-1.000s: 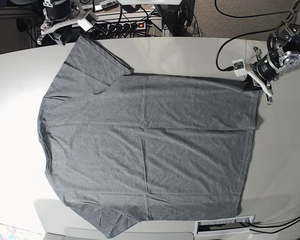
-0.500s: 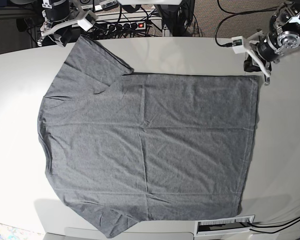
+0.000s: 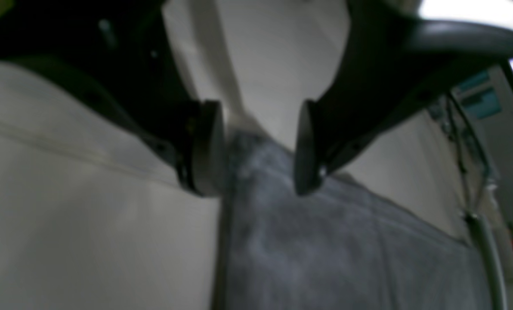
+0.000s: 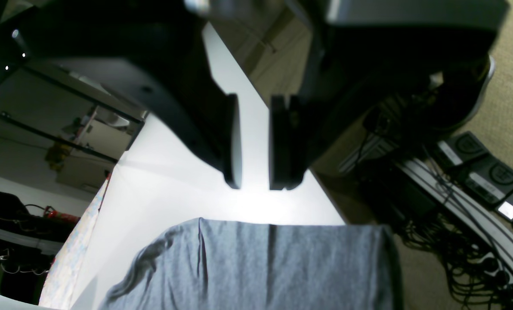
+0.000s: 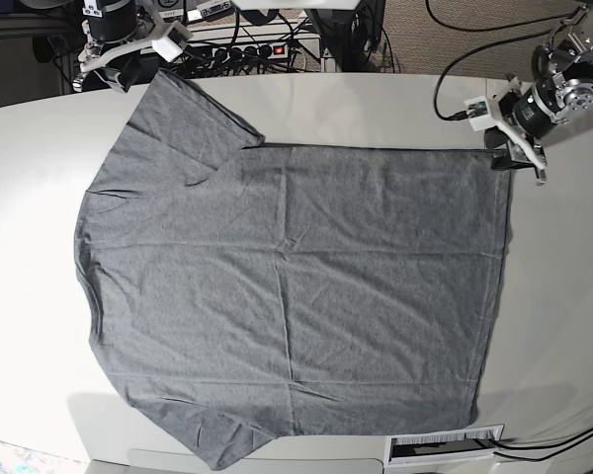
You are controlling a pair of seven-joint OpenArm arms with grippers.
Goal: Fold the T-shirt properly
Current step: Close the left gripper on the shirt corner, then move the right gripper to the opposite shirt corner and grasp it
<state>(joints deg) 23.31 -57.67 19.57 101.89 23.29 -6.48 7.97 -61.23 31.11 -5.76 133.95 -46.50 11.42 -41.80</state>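
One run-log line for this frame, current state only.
T-shirt: flat, unfolded on table | left hand: open over hem corner | right hand: open, empty, beyond sleeve

the base view looks straight down from high above, taking in nearly the whole tabletop (image 5: 40,148) and the entire t-shirt (image 5: 287,286), with both arms at its far edge. the left wrist view sits close behind the left hand (image 3: 256,148), low over the tabletop, blurred, looking along the cloth's corner and edge. the right wrist view sits just behind the right hand (image 4: 254,142), looking past it at a sleeve end, the tabletop rim and the cables (image 4: 454,241) on the floor beyond. each wrist view shares one t-shirt corner with the base view.
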